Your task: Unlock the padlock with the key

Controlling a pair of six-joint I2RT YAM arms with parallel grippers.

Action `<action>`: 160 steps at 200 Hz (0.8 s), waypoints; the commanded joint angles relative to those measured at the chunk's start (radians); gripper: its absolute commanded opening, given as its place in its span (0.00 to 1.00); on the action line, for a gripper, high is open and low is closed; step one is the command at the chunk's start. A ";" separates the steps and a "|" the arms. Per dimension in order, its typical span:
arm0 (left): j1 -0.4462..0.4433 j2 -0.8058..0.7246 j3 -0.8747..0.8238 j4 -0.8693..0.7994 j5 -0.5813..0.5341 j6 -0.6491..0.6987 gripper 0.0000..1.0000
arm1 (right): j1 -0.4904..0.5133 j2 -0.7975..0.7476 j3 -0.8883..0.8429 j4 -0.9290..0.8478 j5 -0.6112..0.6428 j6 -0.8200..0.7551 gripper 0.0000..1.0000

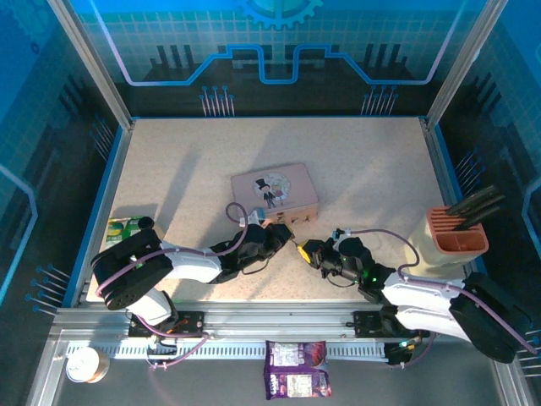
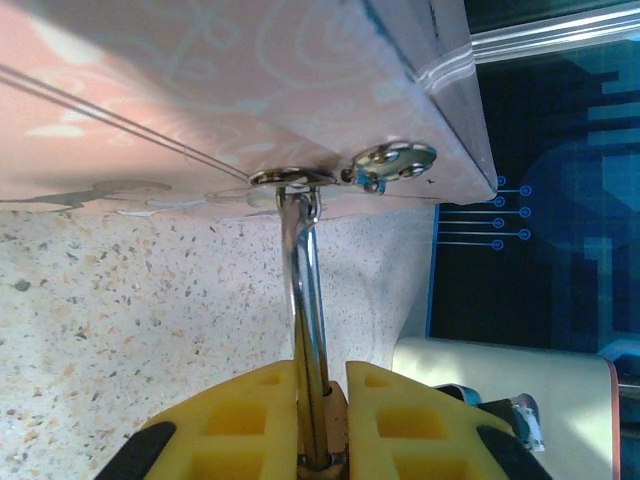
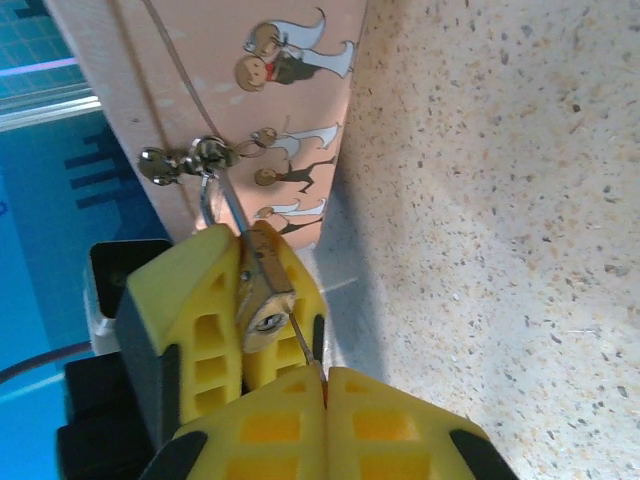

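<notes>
Padlock first, from the left wrist camera: its silver shackle runs up through the clasp ring on the front of the pink tin, so it hangs off the tin just above the worktop. The left gripper is closed on it, yellow pads on either side with the brass body pinched low between them. My guess is that's to keep the lock from swinging while the other arm works on it.

Right wrist camera: same lock, with the keyhole end of the brass body facing this camera, which is handy. The right gripper is clamped shut on the key, a thin dark sliver sticking out of its tips and angled up toward the keyhole. The tip looks like it's right at the edge of the body, but I can't tell if it's actually in the slot or just beside it.

Top camera: both arms meet at the tin's near edge, grippers nearly nose to nose. I'd say we're at the key-insertion step, not yet unlocked. Lining up something that thin looks fiddly.
</notes>
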 commanded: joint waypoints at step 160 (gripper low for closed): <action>-0.035 0.016 0.058 0.092 0.000 -0.005 0.00 | 0.029 -0.137 0.005 -0.108 0.074 -0.015 0.00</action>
